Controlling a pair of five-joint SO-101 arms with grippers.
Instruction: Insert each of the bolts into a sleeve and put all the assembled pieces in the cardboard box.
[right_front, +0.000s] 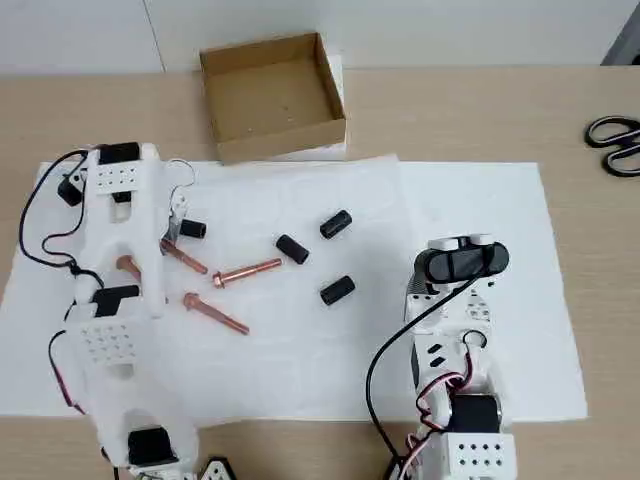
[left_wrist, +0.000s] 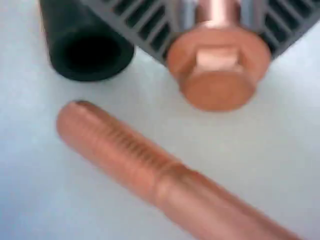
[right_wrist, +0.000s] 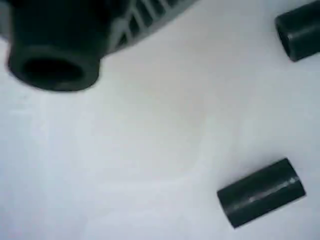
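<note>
A sleeve (right_wrist: 52, 57) sat against the right gripper (right_wrist: 137, 20); whether it was gripped I could not tell. Farther out, the left gripper (right_front: 175, 220) was clamped on a bolt (left_wrist: 217, 67), just beside a second sleeve (left_wrist: 85, 47). The box (right_front: 280, 140) stood farthest, at the sheet's (right_front: 480, 330) far edge.

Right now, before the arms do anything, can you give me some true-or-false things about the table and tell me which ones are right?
1. The brown cardboard box has nothing in it. True.
2. One copper-coloured metal bolt already sits inside a black cylindrical sleeve. False: the bolts and sleeves that show lie separate on the white sheet.
3. The black-handled scissors lie on the white sheet. False: they lie on the bare wooden table, off the sheet.
4. In the high view, four sleeves show on the sheet. True.
</note>
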